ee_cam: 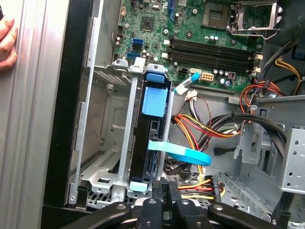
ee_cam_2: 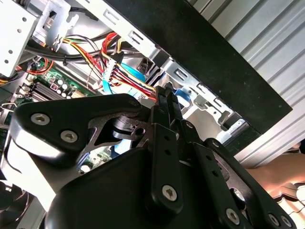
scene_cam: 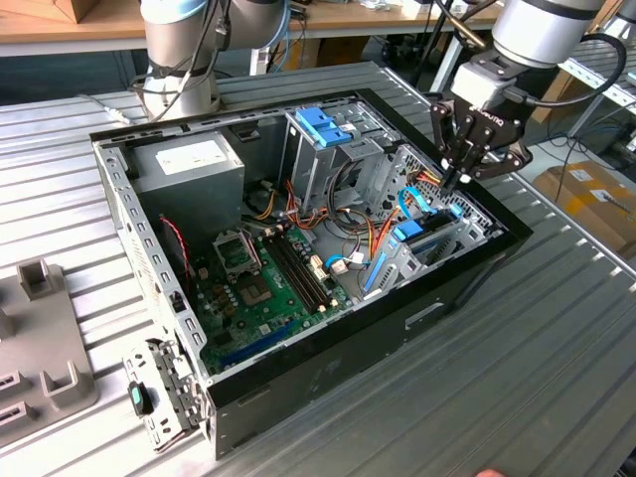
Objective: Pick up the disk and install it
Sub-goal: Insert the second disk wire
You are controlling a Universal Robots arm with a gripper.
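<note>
The disk point(ee_cam: 151, 143) stands on edge in a slot of the metal drive bay point(ee_cam: 107, 143) at the front of the open computer case, its light blue side rails showing at both ends. In the exterior view the disk point(scene_cam: 429, 235) sits low in the bay on that view's right. My gripper point(scene_cam: 458, 180) hangs just above the bay's far end with its fingers pressed together and nothing between them. In both wrist views the gripper point(ee_cam: 165, 185) point(ee_cam_2: 166, 93) is shut, its tip close over the disk's end by the coloured power wires.
A flat blue data cable point(ee_cam: 183, 153) crosses the disk. The motherboard point(scene_cam: 263, 288), grey power supply point(scene_cam: 194, 164) and blue-latched drive cage point(scene_cam: 326, 124) fill the case. A person's hand point(ee_cam: 7, 40) rests on the table beside the case. Grey fixtures point(scene_cam: 40, 338) lie at the exterior view's left.
</note>
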